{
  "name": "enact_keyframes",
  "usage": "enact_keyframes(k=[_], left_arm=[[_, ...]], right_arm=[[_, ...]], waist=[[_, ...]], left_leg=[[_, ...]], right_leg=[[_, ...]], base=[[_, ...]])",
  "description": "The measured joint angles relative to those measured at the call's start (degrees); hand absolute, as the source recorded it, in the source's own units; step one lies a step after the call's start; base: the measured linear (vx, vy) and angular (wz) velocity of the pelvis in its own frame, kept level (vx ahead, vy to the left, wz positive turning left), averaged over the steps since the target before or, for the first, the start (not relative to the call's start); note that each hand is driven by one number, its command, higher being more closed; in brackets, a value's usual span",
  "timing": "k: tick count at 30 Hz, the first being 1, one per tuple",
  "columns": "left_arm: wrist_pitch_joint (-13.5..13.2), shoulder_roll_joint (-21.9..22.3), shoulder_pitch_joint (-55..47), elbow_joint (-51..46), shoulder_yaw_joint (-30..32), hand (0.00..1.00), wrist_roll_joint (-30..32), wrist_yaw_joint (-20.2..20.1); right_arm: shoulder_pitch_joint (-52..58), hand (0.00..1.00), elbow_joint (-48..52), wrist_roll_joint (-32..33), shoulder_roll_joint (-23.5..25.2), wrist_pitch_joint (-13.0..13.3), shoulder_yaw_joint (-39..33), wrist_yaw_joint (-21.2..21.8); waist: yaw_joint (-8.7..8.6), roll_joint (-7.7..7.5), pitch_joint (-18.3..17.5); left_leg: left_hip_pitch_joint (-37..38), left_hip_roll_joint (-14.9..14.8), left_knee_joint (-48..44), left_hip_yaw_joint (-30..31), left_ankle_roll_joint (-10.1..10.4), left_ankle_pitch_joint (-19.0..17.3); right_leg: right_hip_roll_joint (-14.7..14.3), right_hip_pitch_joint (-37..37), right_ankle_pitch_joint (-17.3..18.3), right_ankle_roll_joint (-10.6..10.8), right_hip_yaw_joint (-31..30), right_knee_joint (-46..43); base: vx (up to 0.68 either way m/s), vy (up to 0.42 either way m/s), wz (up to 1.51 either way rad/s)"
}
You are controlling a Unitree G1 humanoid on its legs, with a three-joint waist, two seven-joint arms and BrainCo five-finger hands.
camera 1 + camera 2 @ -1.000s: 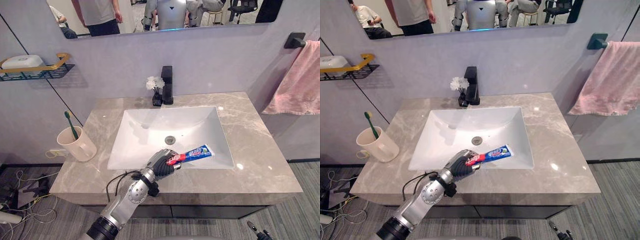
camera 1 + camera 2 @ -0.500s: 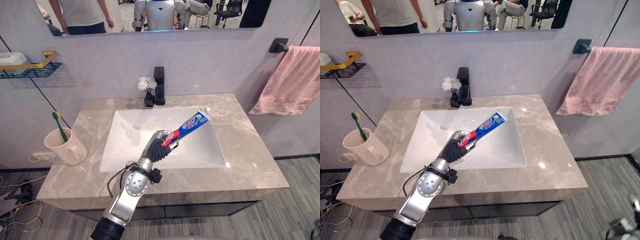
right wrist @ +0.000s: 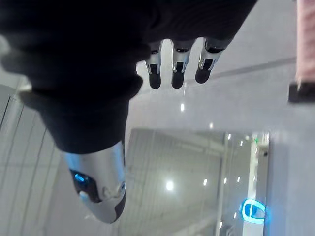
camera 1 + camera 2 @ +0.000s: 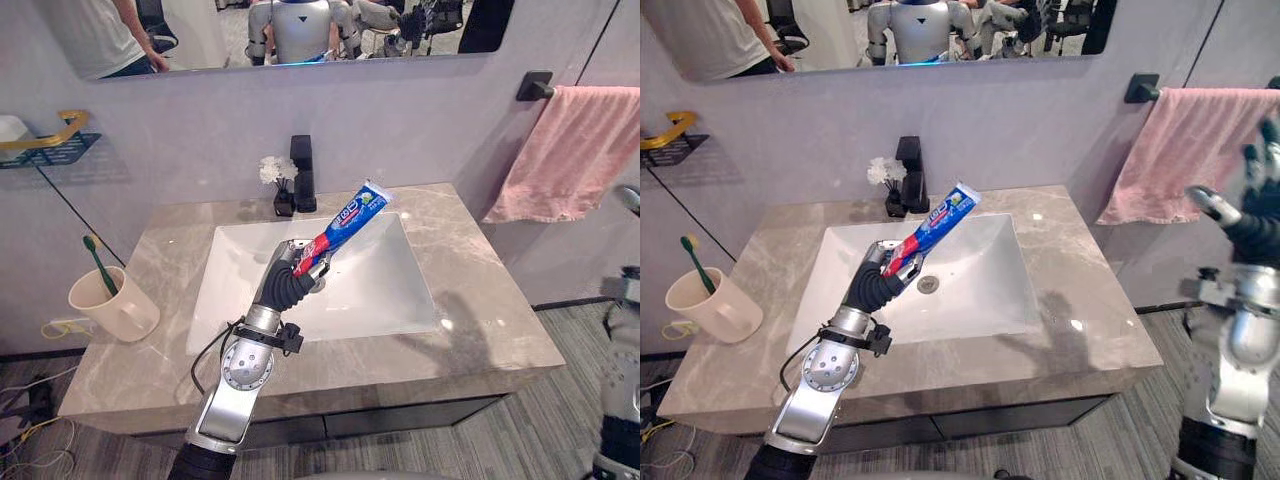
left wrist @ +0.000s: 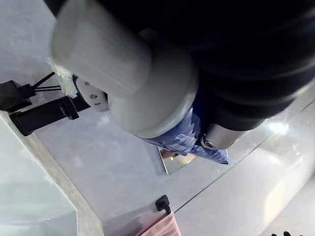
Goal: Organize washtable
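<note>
The left hand (image 4: 290,266) is above the sink (image 4: 395,300), over the middle of the basin. Its fingers are curled round the red cap end of the toothpaste tube (image 4: 346,217). The tube is lifted clear of the basin. It is tilted, and its flat blue end rises away from the hand toward the back edge of the sink, just to the right of the faucet (image 4: 302,172). In the left wrist view the blue body of the tube passes between the closed fingers and the thumb.

The right hand (image 4: 1250,222) is raised well to the right of the sink, apart from the counter (image 4: 490,310). Its fingers (image 3: 173,64) are straight and spread, and it holds nothing.

The black faucet stands at the middle of the sink's back edge. A small vase of white flowers (image 4: 272,172) stands just beside it, on its left. To the left of the sink a cream cup (image 4: 115,308) stands on the counter with a green toothbrush (image 4: 96,264) in it. On the wall to the right of the sink a pink towel (image 4: 575,150) hangs from a dark bar. On the wall to the left of the sink there is a wire shelf (image 4: 45,148) with a gold rail.
</note>
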State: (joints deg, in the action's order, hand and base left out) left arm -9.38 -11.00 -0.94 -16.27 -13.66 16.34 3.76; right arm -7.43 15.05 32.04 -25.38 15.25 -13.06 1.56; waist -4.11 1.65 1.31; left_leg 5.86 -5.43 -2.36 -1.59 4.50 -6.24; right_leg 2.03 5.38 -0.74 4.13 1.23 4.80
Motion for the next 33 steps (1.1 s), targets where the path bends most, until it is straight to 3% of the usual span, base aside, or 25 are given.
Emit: enact_keyframes(k=[2, 6, 18, 31, 32, 33], left_arm=[[0.0, -0.1, 0.2, 0.0, -1.5, 1.00, -0.1, 0.1], [0.0, 0.2, 1.1, 0.0, -4.1, 1.00, -0.1, 0.1], [0.1, 0.6, 4.4, 0.0, -6.9, 1.00, -0.5, 1.7], [0.4, 1.5, 6.4, 2.0, -9.6, 1.00, -0.6, 2.8], [0.4, 1.8, 6.8, 2.5, -10.2, 1.00, -1.0, 2.8], [0.4, 1.9, 7.0, 2.9, -10.9, 1.00, -1.1, 2.8]], right_arm=[[0.0, 0.00, 0.0, 3.1, 1.8, -2.1, 8.8, 2.7], [-0.1, 0.00, 0.0, 5.4, 5.0, -4.6, 15.4, 5.0], [-1.3, 0.00, -3.4, 10.1, 10.1, -7.6, 27.2, 7.1], [-4.2, 0.00, -6.9, 12.5, 11.6, -8.4, 32.2, 7.1], [-4.7, 1.00, -7.1, 12.5, 11.7, -8.5, 32.2, 6.9], [-4.9, 1.00, -7.1, 12.5, 12.1, -8.5, 32.2, 6.8]], waist=[[0.45, 0.10, 0.0], [1.83, 0.10, 0.0], [1.88, 0.09, 0.0], [1.84, 0.07, -0.1], [1.96, 0.06, -0.1], [1.96, 0.05, -0.1]], left_leg=[[-0.1, 0.2, 0.0, 0.2, 0.0, 0.1], [-0.5, 0.5, 0.0, 1.6, -0.2, 0.3], [-1.7, 1.3, 0.4, 2.9, -0.7, 1.2], [-3.2, 1.5, 1.1, 3.2, -0.8, 2.5], [-3.1, 1.5, 1.8, 3.3, -0.9, 3.0], [-3.1, 1.6, 2.1, 3.6, -0.8, 3.4]], right_leg=[[0.2, 0.5, -0.4, 0.0, 0.3, 0.8], [0.4, 0.8, -0.4, 0.1, 1.8, 0.8], [1.2, 0.3, -0.7, 0.3, 3.3, 0.9], [1.3, -1.1, -1.4, 0.4, 3.6, 0.9], [1.4, -1.2, -1.5, 0.4, 3.8, 0.9], [1.4, -1.2, -1.6, 0.4, 4.1, 0.9]], base=[[-0.02, 0.016, 0.11], [-0.01, 0.003, 0.15], [-0.02, 0.007, 0.08], [-0.01, 0.000, 0.00], [-0.05, -0.005, 0.09], [-0.06, -0.006, 0.11]])
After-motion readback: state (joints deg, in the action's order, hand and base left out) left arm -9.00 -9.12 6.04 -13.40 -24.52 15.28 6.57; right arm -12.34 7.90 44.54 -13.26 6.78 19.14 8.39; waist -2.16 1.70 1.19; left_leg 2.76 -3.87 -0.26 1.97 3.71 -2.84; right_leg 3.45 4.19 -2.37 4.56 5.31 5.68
